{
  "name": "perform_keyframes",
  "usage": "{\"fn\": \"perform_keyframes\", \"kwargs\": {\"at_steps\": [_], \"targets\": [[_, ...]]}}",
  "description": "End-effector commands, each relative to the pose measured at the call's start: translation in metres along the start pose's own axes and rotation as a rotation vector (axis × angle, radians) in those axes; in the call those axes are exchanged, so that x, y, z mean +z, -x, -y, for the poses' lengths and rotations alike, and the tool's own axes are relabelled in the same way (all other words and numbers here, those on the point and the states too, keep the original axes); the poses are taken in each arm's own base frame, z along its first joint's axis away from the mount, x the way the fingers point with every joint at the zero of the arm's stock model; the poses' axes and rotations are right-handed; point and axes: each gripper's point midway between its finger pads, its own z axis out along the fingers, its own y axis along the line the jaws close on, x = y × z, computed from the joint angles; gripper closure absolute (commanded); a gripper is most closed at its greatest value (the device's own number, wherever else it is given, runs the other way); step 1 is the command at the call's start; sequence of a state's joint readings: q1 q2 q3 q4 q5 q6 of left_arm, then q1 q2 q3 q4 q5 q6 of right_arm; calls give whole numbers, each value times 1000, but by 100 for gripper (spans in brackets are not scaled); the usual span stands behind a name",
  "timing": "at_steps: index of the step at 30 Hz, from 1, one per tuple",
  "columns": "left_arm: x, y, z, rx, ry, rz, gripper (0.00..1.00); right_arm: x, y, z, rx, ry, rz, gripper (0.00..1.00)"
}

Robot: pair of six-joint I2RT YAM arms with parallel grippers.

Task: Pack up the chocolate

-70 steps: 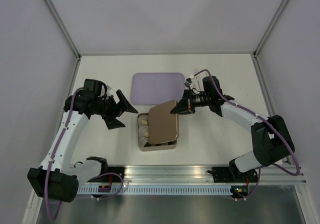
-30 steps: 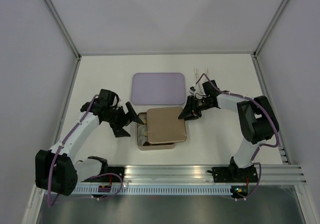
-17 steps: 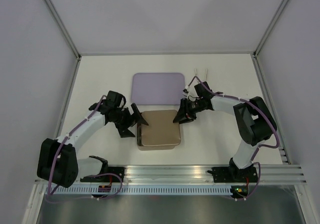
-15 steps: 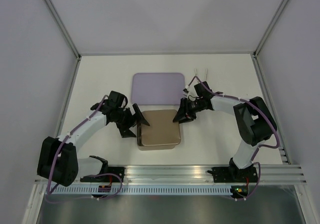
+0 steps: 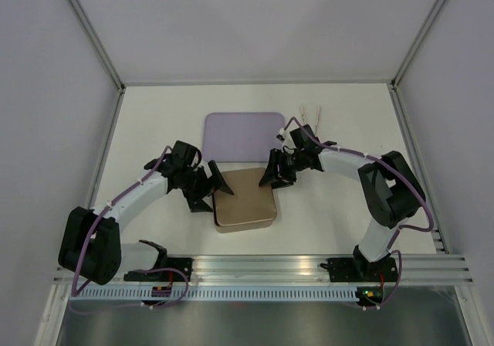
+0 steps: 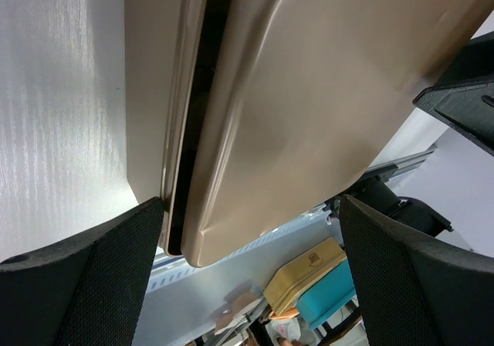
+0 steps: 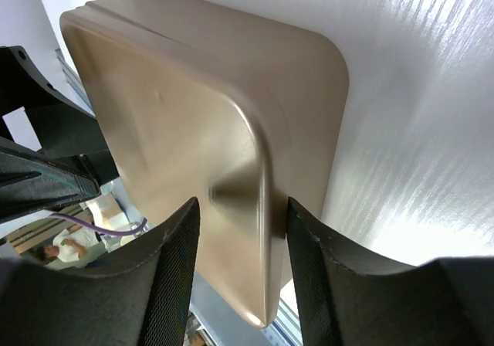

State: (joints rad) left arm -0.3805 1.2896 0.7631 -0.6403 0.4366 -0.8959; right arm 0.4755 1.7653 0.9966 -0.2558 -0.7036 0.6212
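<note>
Top view: the left gripper (image 5: 210,192) is hovering with its fingers wide apart beside the tan box (image 5: 245,205), and the right gripper (image 5: 275,177) is at the box's far corner. Left wrist: the lid (image 6: 309,91) is sitting slightly askew on the box, so the chocolate is not showing. Right wrist: the fingers (image 7: 174,276) are standing apart over the lid.

Left arm (image 5: 127,199): reaches from near-left base, elbow out left, wrist turned toward centre. Left gripper (image 5: 210,193): low, fingers (image 6: 85,284) spread wide. Right arm (image 5: 343,159): arcs from near-right base toward centre. Right gripper (image 5: 275,174): low, fingers (image 7: 166,284) parted, opposite left gripper, apart.
</note>
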Motion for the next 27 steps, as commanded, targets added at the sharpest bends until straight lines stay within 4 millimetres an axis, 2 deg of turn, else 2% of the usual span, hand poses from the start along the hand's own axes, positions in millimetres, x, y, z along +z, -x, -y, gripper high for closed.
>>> {"fn": "perform_keyframes", "kwargs": {"at_steps": [1,5,11,17,19,21,24,27], "targets": [[2,5,5,-4,-12,28,3,-11,17,-24,-49,1,75,46],[4,5,1,-1,-4,29,9,-15,23,-33,-71,-23,91,43],[2,7,3,22,-11,37,9,-29,24,-41,-97,-54,110,35],[3,6,1,18,-4,31,9,-32,19,-31,-115,-129,93,35],[2,4,-2,9,8,33,11,-35,20,-26,-116,-172,98,37],[-1,6,-4,10,27,56,11,-39,24,-29,-145,-190,104,41],[-7,9,-14,-2,90,85,15,-38,27,-39,-187,-195,104,51],[-12,15,-17,-6,130,123,19,-28,21,-53,-240,-187,88,53]]}}
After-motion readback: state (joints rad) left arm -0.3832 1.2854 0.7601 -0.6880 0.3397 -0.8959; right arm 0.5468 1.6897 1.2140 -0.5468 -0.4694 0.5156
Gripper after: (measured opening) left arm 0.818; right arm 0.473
